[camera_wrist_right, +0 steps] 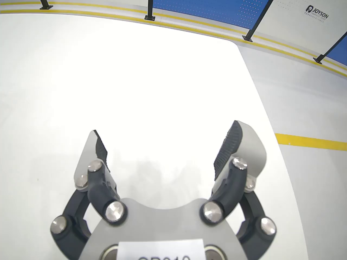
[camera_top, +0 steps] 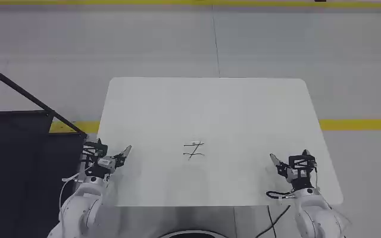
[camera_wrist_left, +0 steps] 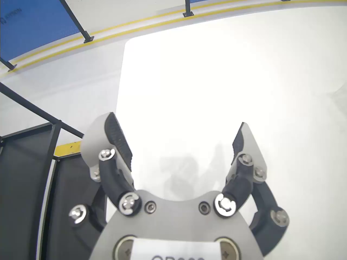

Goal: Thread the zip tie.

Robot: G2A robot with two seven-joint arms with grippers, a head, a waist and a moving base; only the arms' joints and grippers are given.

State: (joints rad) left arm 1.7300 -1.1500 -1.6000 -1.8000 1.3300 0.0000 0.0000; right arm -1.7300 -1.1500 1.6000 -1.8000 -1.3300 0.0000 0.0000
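Left gripper (camera_wrist_left: 176,120) and right gripper (camera_wrist_right: 166,127) gape; crossed zip tie (camera_top: 194,144) strands indistinct.

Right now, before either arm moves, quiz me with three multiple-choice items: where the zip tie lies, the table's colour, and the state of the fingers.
1. Where does the zip tie lie?
A. near the middle of the table
B. hanging off the near edge
C. at the far edge

2. What colour is the table?
A. black
B. white
C. yellow

3. How do the fingers of the left gripper and right gripper stand?
A. both shut
B. one shut on the tie
C. both open and empty

Answers:
1 A: the top view shows it flat mid-table, apart from both grippers.
2 B: its top is white.
3 C: each wrist view shows a wide gap with nothing in it.
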